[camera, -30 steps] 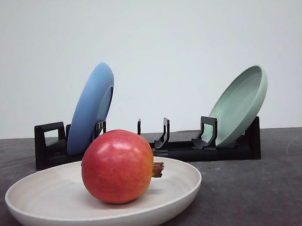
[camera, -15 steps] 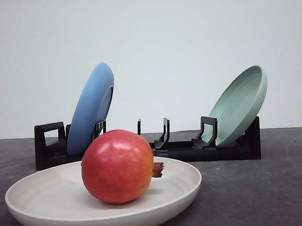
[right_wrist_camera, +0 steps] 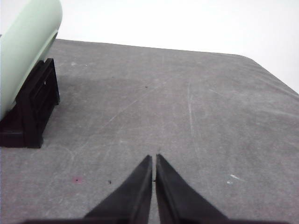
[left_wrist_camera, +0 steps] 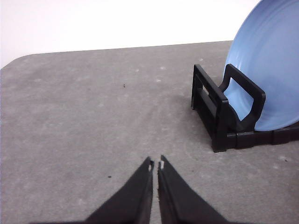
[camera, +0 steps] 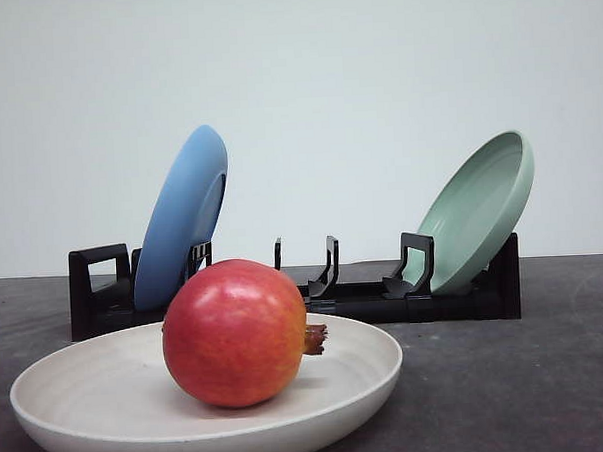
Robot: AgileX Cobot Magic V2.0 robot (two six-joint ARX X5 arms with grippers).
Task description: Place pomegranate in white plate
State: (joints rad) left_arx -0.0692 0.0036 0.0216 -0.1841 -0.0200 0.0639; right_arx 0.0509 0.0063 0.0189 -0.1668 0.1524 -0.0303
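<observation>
Pomegranate (camera: 236, 332), glossy red (yellow-orange blush), resting in white plate (camera: 108, 390)

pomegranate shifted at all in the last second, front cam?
No. The pomegranate sits in the white plate at the same spot, its crown stub pointing the same way, still lined up below the blue plate in the black rack.

You have the round red pomegranate (camera: 236, 332) lying in the shallow off-white plate (camera: 108, 390) nearest you, left of centre. Behind it the black slotted rack (camera: 365, 301) holds the blue plate (camera: 181, 216) left and the pale green plate (camera: 478, 210) right.
</observation>
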